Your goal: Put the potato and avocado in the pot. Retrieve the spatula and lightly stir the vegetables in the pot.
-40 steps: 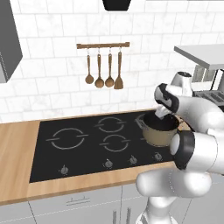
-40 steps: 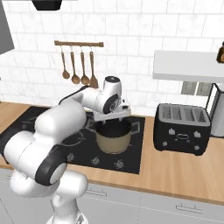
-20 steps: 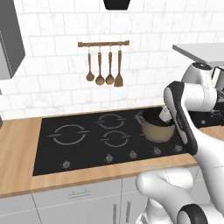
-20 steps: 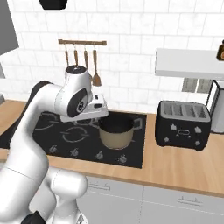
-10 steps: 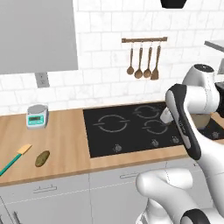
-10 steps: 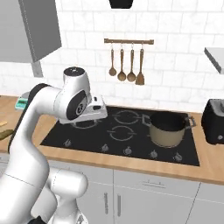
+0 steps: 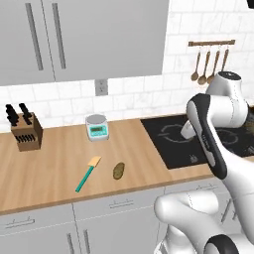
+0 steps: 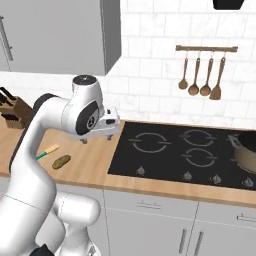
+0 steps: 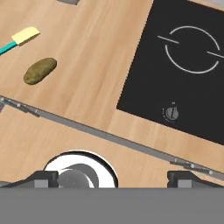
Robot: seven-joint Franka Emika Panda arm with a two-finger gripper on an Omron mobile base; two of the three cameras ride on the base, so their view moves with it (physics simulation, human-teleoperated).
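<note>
Ahead of my wide-open, empty fingers (image 9: 113, 177), well apart: potato (image 9: 40, 70), spatula (image 9: 19, 38) just beyond it. Risk: closing early on approach nudges the potato, which rolls away.

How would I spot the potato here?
Start at the black cooktop and look left along the wooden counter. The potato is the small brown oval lump beside the teal-handled spatula, which is long and thin.

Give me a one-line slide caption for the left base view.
Open gripper poised over the cooktop's left edge, while the spatula and potato lie apart on the wooden counter.
</note>
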